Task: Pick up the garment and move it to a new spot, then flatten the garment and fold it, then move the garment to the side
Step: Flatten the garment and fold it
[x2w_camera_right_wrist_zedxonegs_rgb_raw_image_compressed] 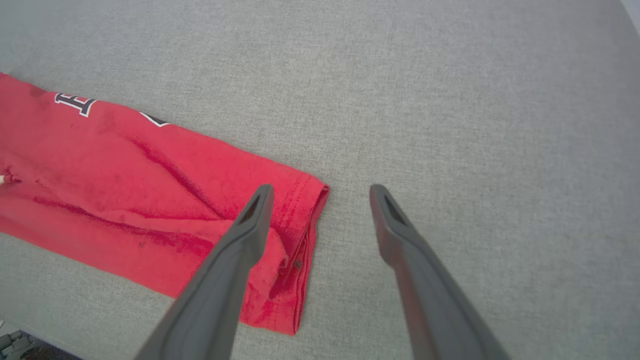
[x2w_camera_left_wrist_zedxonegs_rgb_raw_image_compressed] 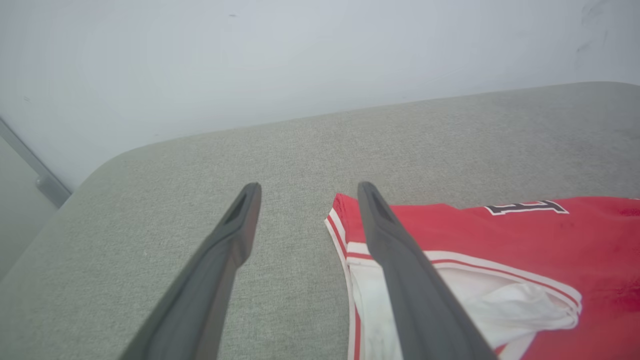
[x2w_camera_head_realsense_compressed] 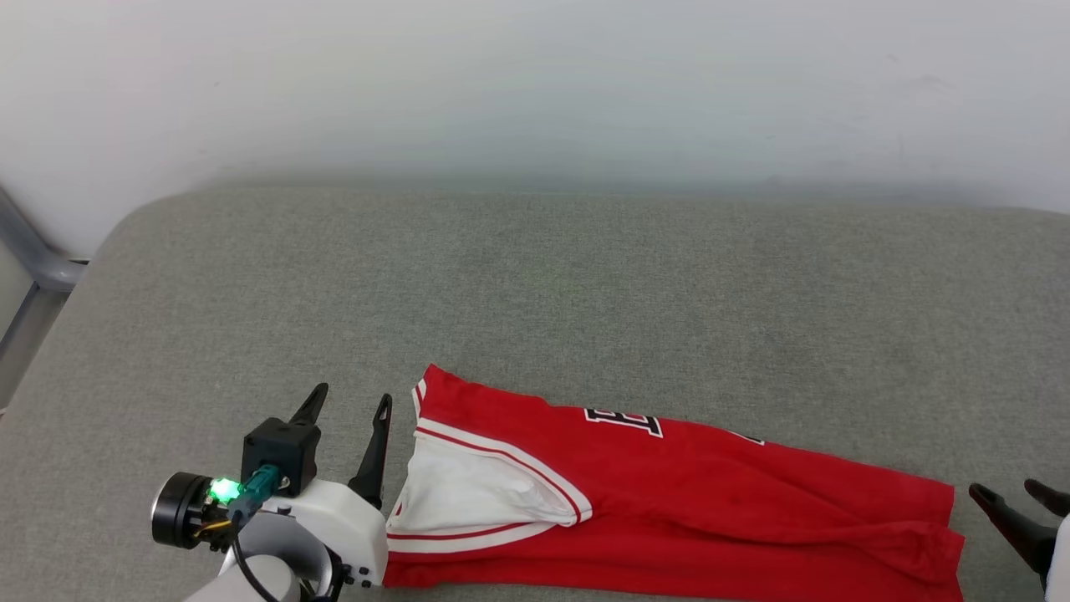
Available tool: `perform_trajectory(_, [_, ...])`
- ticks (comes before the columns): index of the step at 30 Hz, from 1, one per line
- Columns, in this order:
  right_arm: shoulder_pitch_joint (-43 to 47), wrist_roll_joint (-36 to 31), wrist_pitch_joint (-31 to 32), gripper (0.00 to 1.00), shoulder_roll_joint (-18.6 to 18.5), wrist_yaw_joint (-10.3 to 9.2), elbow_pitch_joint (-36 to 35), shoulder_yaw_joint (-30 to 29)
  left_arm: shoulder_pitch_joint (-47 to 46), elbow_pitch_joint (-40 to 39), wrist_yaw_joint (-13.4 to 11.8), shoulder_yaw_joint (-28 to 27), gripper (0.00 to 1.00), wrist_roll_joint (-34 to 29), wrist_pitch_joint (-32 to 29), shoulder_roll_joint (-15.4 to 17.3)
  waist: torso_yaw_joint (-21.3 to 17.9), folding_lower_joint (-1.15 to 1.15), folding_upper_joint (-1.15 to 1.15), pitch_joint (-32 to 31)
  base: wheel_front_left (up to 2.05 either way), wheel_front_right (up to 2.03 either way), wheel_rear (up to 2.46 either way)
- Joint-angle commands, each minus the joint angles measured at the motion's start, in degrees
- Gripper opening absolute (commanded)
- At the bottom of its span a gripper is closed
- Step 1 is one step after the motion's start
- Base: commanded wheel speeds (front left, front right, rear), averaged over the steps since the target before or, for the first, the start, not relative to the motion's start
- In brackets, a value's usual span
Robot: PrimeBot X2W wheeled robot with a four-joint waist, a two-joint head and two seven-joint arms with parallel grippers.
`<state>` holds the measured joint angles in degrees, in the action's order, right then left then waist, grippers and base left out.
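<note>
The garment, a red jersey with a white opening and black lettering, lies folded into a long band near the front of the grey cushioned surface. My left gripper stands open just left of the white opening, nothing between its fingers. In the left wrist view the garment lies to the right of the left gripper. My right gripper is open beside the garment's hem end at the lower right. The right wrist view shows the right gripper open above the hem of the garment.
A pale wall rises behind the cushioned surface. A grey metal rail runs at the far left, past the surface's rounded corner. Bare grey fabric stretches behind the garment.
</note>
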<state>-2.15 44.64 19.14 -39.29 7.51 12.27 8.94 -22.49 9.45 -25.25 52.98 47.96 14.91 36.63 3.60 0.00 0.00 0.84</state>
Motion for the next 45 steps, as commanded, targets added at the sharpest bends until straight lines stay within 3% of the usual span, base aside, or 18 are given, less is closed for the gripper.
perform_trajectory(1, [-0.07,1.85,3.45,1.00,-0.38,-0.05,0.69,0.00,2.86,-1.31,-0.41,-2.87,1.00,-2.80,0.38,-1.10,0.49,0.00,0.00,0.38,0.00,0.00,0.00])
perform_trajectory(7, [-1.77,5.05,10.51,1.00,0.22,-0.05,3.93,1.12,7.69,-3.71,-0.71,-11.45,1.00,-10.75,0.38,-4.30,1.95,0.00,0.00,1.61,0.00,0.00,0.00])
perform_trajectory(14, [-3.32,5.62,12.66,1.00,1.85,-0.05,8.32,2.34,12.10,-5.10,0.21,-18.96,1.00,-17.94,0.40,-8.37,3.67,0.00,0.00,3.10,0.00,0.00,0.00])
perform_trajectory(24, [-3.48,9.08,13.28,1.00,5.95,0.05,11.51,7.41,17.04,-5.13,5.11,-27.52,1.00,-26.67,0.40,-15.11,5.56,0.00,0.00,4.60,0.00,0.00,0.00])
perform_trajectory(32, [-2.58,10.75,11.39,1.00,5.24,0.05,11.94,11.11,20.52,-5.17,7.99,-32.69,1.00,-33.75,0.40,-19.82,5.53,0.00,0.00,4.20,0.00,0.00,0.00])
perform_trajectory(33, [-2.59,10.81,11.16,0.85,5.06,0.05,12.19,11.44,20.89,-5.15,8.29,-33.20,1.00,-34.45,0.40,-20.37,5.48,0.00,0.00,4.13,0.00,0.00,0.00])
perform_trajectory(34, [-2.69,10.78,10.57,0.38,4.86,0.05,12.38,11.72,21.28,-5.14,8.68,-33.66,1.00,-35.16,0.40,-20.86,5.44,0.00,0.00,4.04,0.00,0.00,0.00])
perform_trajectory(35, [-2.81,10.85,9.80,0.11,4.68,0.05,12.62,11.78,21.61,-5.18,9.15,-34.22,1.00,-35.85,0.40,-21.30,5.42,0.00,0.00,3.95,0.00,0.00,0.00])
perform_trajectory(36, [-2.98,11.05,9.21,0.00,4.44,0.05,12.83,11.91,21.86,-5.17,9.43,-34.69,1.00,-36.45,0.40,-21.82,5.40,0.00,0.00,3.90,0.00,0.00,0.00])
perform_trajectory(45, [-5.16,12.13,5.59,0.00,-0.08,-0.09,14.94,11.38,23.37,-5.06,12.88,-38.57,1.00,-40.32,0.40,-24.66,5.08,0.00,0.00,2.97,0.00,0.00,0.00])
